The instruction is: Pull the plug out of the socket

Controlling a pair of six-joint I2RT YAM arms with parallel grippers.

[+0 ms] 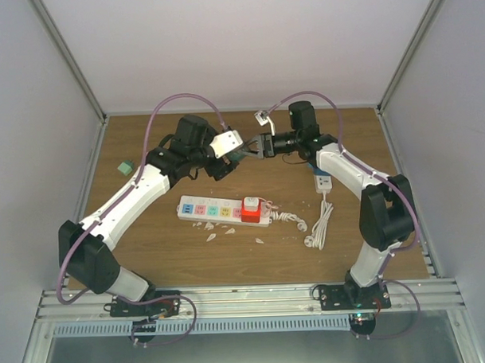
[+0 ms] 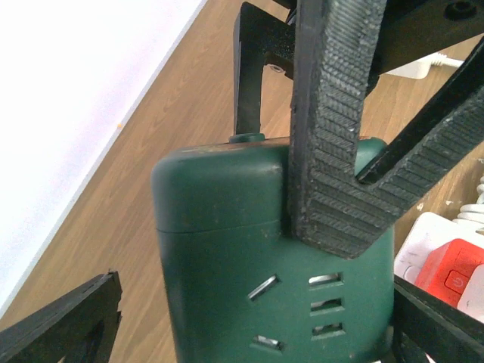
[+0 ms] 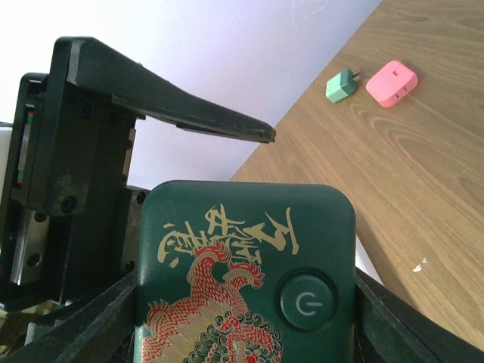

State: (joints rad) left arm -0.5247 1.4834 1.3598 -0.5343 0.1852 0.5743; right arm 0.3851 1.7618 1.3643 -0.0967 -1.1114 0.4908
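Observation:
A dark green socket cube (image 1: 247, 152) is held in the air above the middle of the table. My right gripper (image 1: 256, 147) is shut on it. In the right wrist view my right gripper (image 3: 246, 318) clamps both sides of the cube (image 3: 249, 227), whose face bears a dragon and a power button. My left gripper (image 1: 238, 154) is open around the cube. In the left wrist view the cube (image 2: 227, 249) shows empty slots. My left gripper (image 2: 253, 325) has a gap between its left finger (image 2: 68, 325) and the cube.
A white power strip (image 1: 215, 208) lies below on the table with a red and white plug (image 1: 250, 210) in it. A white cord (image 1: 320, 223) and white adapter (image 1: 323, 181) lie to its right. A small green plug (image 3: 342, 85) and a pink one (image 3: 392, 83) lie at the far left.

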